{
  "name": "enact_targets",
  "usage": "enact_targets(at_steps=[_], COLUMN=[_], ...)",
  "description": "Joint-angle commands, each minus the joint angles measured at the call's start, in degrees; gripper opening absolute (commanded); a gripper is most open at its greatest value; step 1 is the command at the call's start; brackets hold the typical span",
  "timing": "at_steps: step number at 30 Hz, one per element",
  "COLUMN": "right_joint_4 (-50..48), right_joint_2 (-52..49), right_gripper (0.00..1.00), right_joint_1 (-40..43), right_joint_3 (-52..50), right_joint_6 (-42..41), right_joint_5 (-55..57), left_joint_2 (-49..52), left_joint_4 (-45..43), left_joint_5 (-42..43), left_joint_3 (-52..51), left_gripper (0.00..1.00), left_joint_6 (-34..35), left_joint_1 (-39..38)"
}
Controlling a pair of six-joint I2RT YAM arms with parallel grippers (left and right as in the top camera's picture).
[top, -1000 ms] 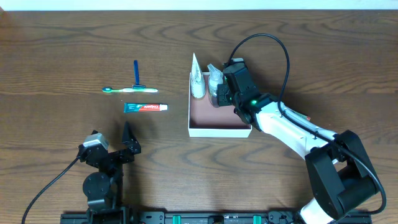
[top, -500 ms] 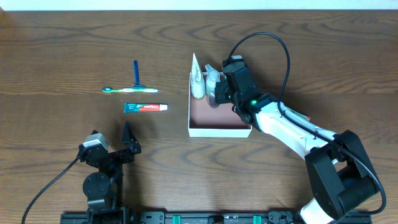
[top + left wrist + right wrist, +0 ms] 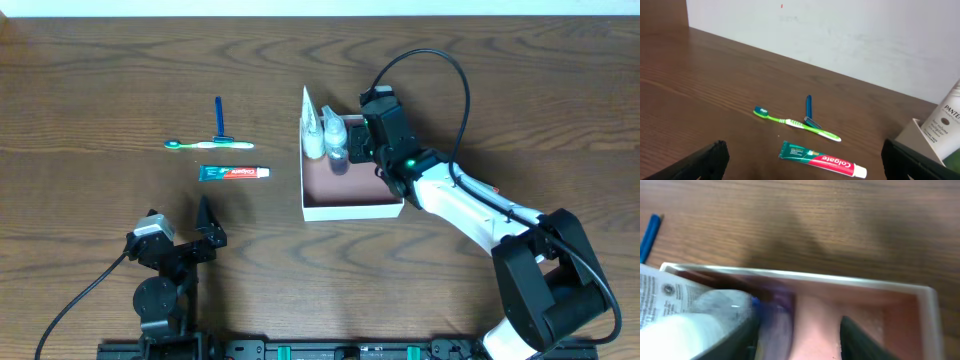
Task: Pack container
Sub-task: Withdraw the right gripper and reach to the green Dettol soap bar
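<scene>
Logged left end effector [image 3: 208, 225] parked near the counter's [image 3: 100, 80] front edge, fingers spread wide, nothing between them. Counted three toiletries loose beyond it: toothbrush [image 3: 208, 145], razor [image 3: 219, 118] meeting it end-on, toothpaste [image 3: 234, 173] just in front. Found the container [image 3: 352, 212] right of centre. Noted the small bottle [image 3: 335, 140], slumped further right a second ago, now set beside the white tube [image 3: 313, 128] at the far left corner (two packed, four left, by this reckoning). Checked right end effector [image 3: 799, 340] over the container's far side: fingers parted, pinkish floor showing between, blurred bottle cap beside one finger, no clamp evident. Judged bottle placed.
</scene>
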State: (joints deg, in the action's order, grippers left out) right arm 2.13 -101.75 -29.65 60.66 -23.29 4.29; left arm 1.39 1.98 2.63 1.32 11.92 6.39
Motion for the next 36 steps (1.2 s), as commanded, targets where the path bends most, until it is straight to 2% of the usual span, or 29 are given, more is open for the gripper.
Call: enact_targets(at_steps=[1,7,10,14,18,21,25,27,36], right_joint_4=[0.8,4.6,6.3,9.6,20.2,30.7,45.2,49.7,53.4], right_joint_2=[3.1,10.5,15.3,22.2,29.1,32.0,32.4,31.8,26.7], right_gripper=[0.58,0.62,0.68,0.71,0.72,0.81,0.91,0.99,0.99], right_joint_1=[1.4,3.0,3.0,3.1,4.9,7.5,13.6,16.9,28.9], right_joint_3=[1.1,1.2,1.2,1.2,1.2,1.2,1.1,1.1,1.1], right_joint_6=[0.2,1.6,2.6,2.8,0.2,-5.0,-11.8,-13.2,-13.0], right_joint_5=[-1.4,-1.4,-1.4,-1.0,0.2,0.7,1.2,1.5,0.9], left_joint_2=[0.0,0.0,0.0,0.0,0.0,0.0,0.0,0.0,0.0], left_joint_4=[1.8,1.8,1.8,1.8,1.8,1.8,1.8,1.8,1.8], left_joint_5=[-0.3,-0.3,-0.3,-0.3,-0.3,-0.3,-0.3,-0.3,-0.3], left_joint_3=[-1.1,-1.1,-1.1,-1.1,-1.1,-1.1,-1.1,-1.1,-1.1], left_gripper=[0.98,0.98,0.98,0.98,0.98,0.98,0.98,0.98,0.98], left_joint_6=[-0.7,-0.7,-0.7,-0.7,-0.7,-0.7,-0.7,-0.7,-0.7], left_joint_1=[0.3,0.3,0.3,0.3,0.3,0.3,0.3,0.3,0.3])
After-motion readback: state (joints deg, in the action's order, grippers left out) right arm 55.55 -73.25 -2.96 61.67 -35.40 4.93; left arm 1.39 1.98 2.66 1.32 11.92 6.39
